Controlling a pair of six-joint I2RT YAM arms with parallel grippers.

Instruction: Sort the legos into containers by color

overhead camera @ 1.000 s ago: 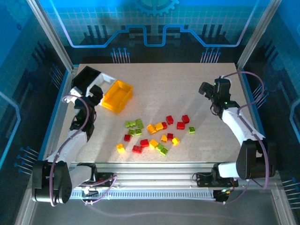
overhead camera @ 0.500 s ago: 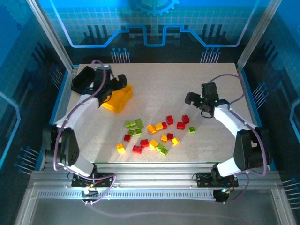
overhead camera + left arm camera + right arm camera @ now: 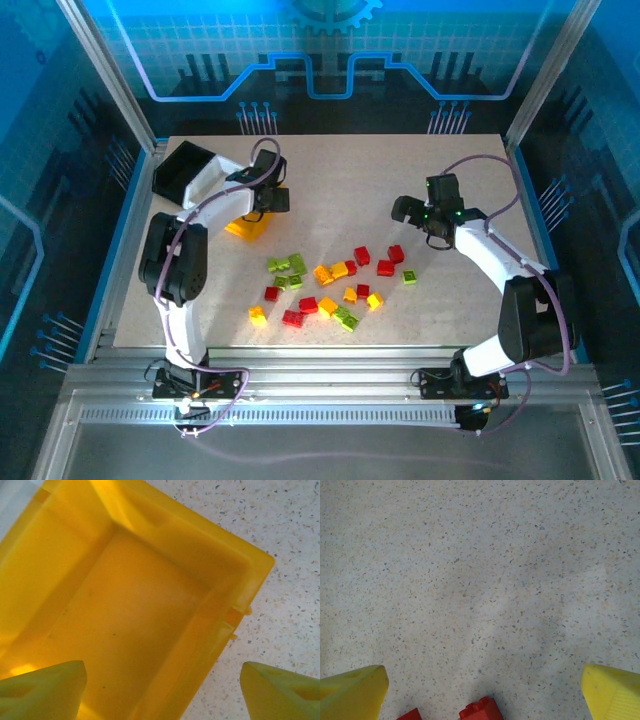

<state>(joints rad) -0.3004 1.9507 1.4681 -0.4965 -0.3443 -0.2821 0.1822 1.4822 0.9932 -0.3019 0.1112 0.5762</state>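
Bricks (image 3: 330, 280) first, from the overhead cam: red, orange-yellow and green ones sit scattered loose on the speckled table (image 3: 450, 160), bunched around the middle and a bit toward the near edge. At the back left is the yellow bin (image 3: 247, 222), mostly covered by the left arm, and the black bin (image 3: 183, 168) sits behind it in the far left corner. You can see the left gripper (image 3: 270, 198) hanging right over the yellow bin. Over on the other side, the right gripper (image 3: 403, 209) is above bare table, just behind the right end of the brick pile.

Left wrist cam: looking straight down into the yellow bin, its inside just bare yellow plastic. One fingertip (image 3: 42, 690) is over the bin's floor and the other (image 3: 282, 690) is over the table outside, so the bin's side wall runs between them. The fingers are well apart, with a gap on both sides of that wall, not pinching anything.

Right wrist cam: speckled tabletop, with the two fingertips (image 3: 352, 692) down in the bottom corners, spread wide and holding nothing. Two red bricks (image 3: 481, 711) peek in at the bottom edge between them, touching neither finger.
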